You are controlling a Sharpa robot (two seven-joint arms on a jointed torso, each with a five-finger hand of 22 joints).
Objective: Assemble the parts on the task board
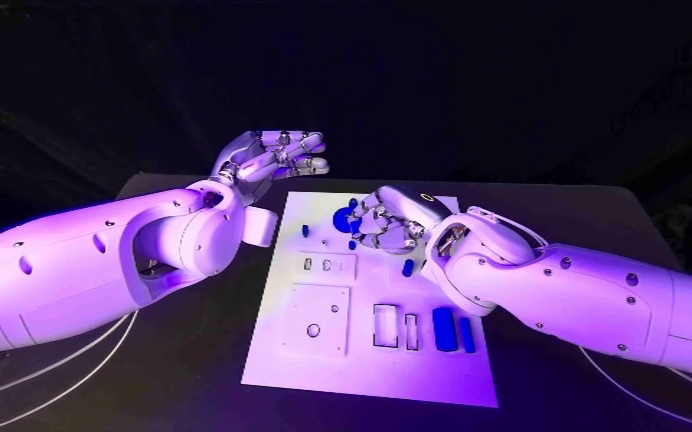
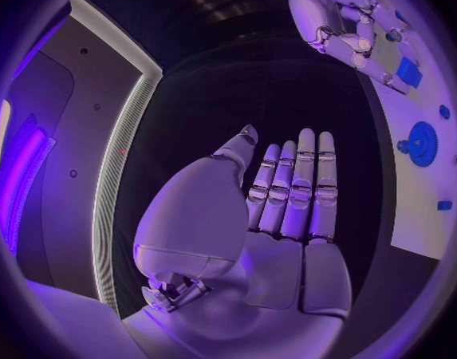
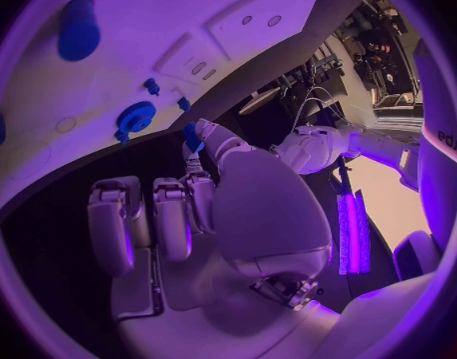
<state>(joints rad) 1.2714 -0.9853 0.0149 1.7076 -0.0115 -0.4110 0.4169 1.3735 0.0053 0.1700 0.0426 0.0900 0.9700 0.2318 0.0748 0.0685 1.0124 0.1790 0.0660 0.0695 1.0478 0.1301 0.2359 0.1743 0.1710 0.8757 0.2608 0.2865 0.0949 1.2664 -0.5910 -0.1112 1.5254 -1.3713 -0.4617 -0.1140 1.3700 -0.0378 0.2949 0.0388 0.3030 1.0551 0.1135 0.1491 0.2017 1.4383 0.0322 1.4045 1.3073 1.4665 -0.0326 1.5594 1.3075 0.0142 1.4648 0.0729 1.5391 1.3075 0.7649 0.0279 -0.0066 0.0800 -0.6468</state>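
Observation:
The white task board (image 1: 368, 357) lies in the middle of the black table. My right hand (image 1: 392, 220) hovers over the board's far part, just right of a blue gear (image 1: 346, 219). In the right wrist view that hand (image 3: 238, 215) pinches a small blue part (image 3: 192, 136) between thumb and a finger, close to the gear (image 3: 136, 118). My left hand (image 1: 274, 160) is raised off the board's far left corner, holding nothing. In the left wrist view its fingers (image 2: 298, 183) lie straight with the palm bare.
Two blue blocks (image 1: 453, 329) lie at the board's near right beside rectangular slots (image 1: 387, 322). A small blue piece (image 1: 408, 267) sits mid-board. Small blue pegs (image 3: 151, 85) stand near the gear. A raised white plate with a hole (image 1: 315, 320) occupies the near left.

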